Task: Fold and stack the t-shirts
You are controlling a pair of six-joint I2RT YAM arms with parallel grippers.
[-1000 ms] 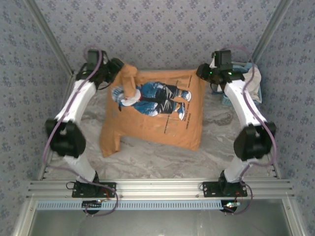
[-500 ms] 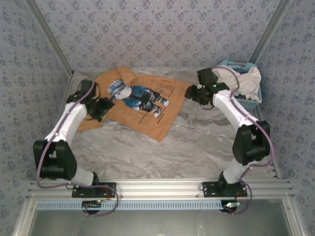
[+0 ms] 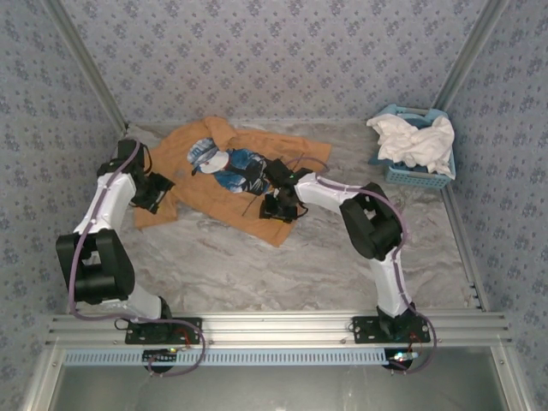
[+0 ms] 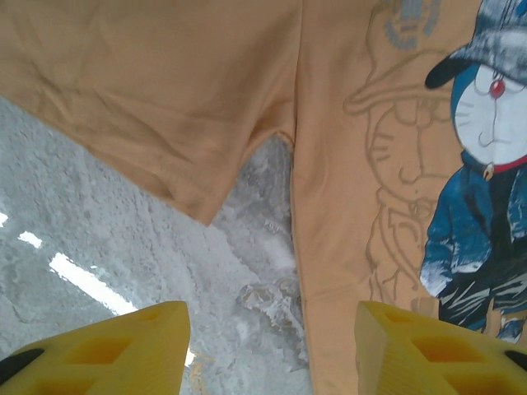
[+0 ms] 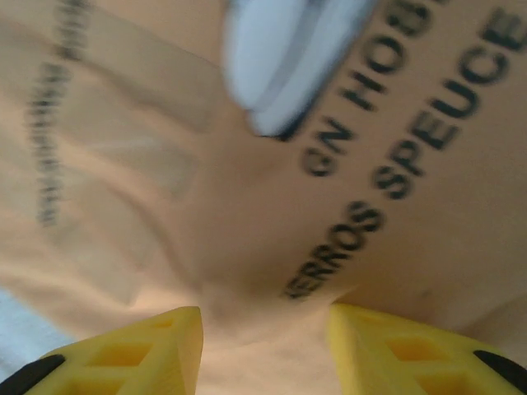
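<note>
The left gripper [image 4: 270,350], blocky yellow fingers spread, hangs over the sleeve edge of the soft tan-orange t-shirt [image 3: 184,167], and the right gripper [image 5: 263,350], likewise spread, hangs close over its black-lettered cloth, the shirt lying rumpled on the grey marbled table [image 3: 257,265].

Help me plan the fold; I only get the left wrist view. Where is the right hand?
Observer: The right hand is over the near right part of the orange shirt.
Operator: Open or shut?
Observer: Open, its fingers spread apart, close over the cloth's black lettering.
Operator: And the other shirt?
Observer: The white shirt is heaped in the blue basket at the far right corner.
</note>
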